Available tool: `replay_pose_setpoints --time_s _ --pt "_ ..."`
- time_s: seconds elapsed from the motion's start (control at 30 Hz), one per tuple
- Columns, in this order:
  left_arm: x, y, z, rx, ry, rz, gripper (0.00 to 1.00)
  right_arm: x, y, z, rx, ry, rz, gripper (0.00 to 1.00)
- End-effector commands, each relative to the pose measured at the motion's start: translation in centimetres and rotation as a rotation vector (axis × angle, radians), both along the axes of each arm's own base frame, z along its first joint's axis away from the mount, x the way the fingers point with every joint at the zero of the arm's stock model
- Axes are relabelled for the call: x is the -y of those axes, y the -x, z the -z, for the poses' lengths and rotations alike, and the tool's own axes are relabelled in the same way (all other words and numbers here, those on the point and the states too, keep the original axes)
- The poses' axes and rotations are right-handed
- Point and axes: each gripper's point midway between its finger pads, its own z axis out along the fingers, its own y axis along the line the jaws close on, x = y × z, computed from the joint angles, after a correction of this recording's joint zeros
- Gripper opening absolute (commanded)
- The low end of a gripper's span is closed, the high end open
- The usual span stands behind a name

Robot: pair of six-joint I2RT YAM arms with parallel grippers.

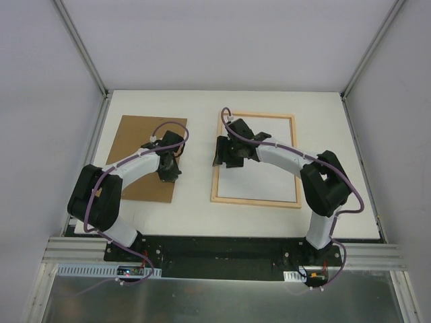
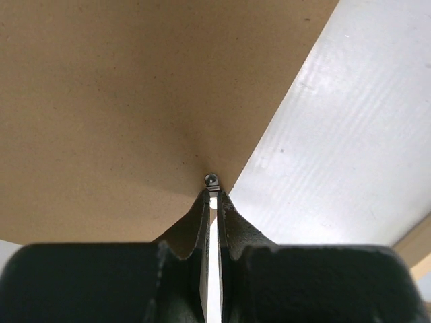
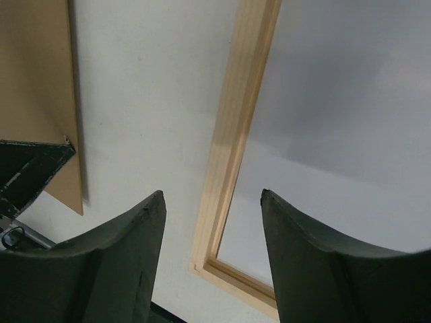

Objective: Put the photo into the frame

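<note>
Right of centre in the overhead view, the frame [image 1: 256,201] lies flat on the white worktop [image 1: 199,134], its long sides running up the picture and the area within its pale wooden strips looking white. The right gripper [image 1: 225,158] hangs over the frame's left strip about midway along its length. In the right wrist view its fingers [image 3: 135,256] are spread wide, one on either side of that strip [image 3: 239,114], with the pane a grey sheen at right. Left of centre, apart from the frame, lies a brown board [image 1: 138,148]. The left gripper [image 1: 168,171] is at the board's right edge. In the left wrist view its fingers [image 2: 232,225] are pressed almost together, only a thin pale slit between them, tips at the board's [image 2: 101,101] edge; whether they pinch it I cannot tell.
</note>
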Motion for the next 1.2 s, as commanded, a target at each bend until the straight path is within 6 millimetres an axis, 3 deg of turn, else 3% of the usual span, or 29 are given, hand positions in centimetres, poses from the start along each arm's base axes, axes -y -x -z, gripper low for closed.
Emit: replay_pose_setpoints --time_s 0.0,0.3,0.53,0.73,0.93,1.1,1.17 --pt "2.0 -0.6 -1.1 0.007 0.046 0.017 0.0 -4.7 -1.7 -1.3 0.01 -0.181 0.02 0.62" --pt "3.4 -1.0 -1.4 0.01 0.062 0.041 0.0 -9.3 -3.6 0.0 -0.045 -0.388 0.091 0.68" --pt "3.8 -1.2 -1.6 0.012 0.066 0.053 0.0 -10.6 -4.2 0.6 -0.057 -0.437 0.115 0.69" --pt "3.7 -1.4 -1.9 0.025 0.062 0.06 0.0 -7.1 -3.7 0.5 -0.01 -0.306 0.174 0.68" --pt "6.2 -1.8 -1.7 0.009 0.088 0.121 0.0 -3.4 -2.9 -2.7 0.065 -0.246 0.209 0.65" --pt "9.2 -2.7 -0.1 -0.011 0.082 0.149 0.0 1.8 -2.7 -6.1 0.146 -0.218 0.296 0.62" --pt "10.3 -3.3 0.8 -0.032 0.101 0.144 0.0 4.8 -2.9 -7.3 0.194 -0.188 0.353 0.62"
